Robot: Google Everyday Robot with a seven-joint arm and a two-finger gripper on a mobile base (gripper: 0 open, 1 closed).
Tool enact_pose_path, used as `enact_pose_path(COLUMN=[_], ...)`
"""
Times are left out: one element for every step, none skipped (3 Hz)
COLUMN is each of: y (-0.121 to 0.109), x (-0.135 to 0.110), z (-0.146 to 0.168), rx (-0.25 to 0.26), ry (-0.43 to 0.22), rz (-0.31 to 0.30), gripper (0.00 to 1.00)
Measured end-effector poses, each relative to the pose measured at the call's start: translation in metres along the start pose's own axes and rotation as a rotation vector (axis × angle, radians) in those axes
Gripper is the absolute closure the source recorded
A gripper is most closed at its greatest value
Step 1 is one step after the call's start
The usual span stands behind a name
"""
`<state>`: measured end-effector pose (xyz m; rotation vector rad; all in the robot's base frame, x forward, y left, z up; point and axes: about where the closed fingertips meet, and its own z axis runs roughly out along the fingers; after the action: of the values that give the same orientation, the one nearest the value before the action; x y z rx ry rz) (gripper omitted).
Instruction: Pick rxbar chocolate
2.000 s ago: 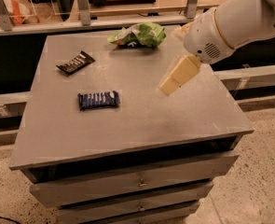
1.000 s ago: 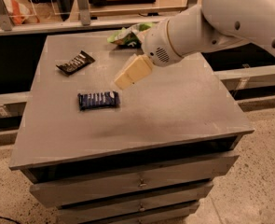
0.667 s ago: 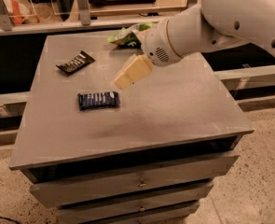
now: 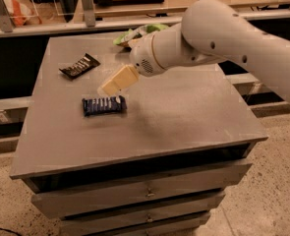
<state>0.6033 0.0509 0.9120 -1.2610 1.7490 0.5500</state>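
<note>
The rxbar chocolate (image 4: 79,65), a flat black bar with white lettering, lies near the far left corner of the grey cabinet top (image 4: 184,117). My gripper (image 4: 118,80) hangs above the middle-left of the top, to the right of and nearer than the bar, apart from it. It sits just above the far edge of the dark blue striped bar (image 4: 103,105). The white arm (image 4: 223,33) reaches in from the right.
A green and white snack bag (image 4: 137,33) lies at the far edge, partly hidden behind the arm. The cabinet has drawers (image 4: 144,193) below. A shelf rail with posts (image 4: 85,6) runs behind.
The gripper has moved left across the top, from the right side toward the dark blue bar, and the arm now covers more of the snack bag.
</note>
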Motion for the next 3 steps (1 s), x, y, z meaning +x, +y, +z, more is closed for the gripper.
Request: enact_pose_path(y=[-0.018,-0.029,-0.028], x=[-0.005,-0.016,-0.030], z=[0.052,0.091,0.120], rx=[-0.014,-0.021,-0.024], ry=[-0.063,-0.112,-0.157], rz=[0.028,0.059,0.057], gripper=[0.00,0.00,0.00])
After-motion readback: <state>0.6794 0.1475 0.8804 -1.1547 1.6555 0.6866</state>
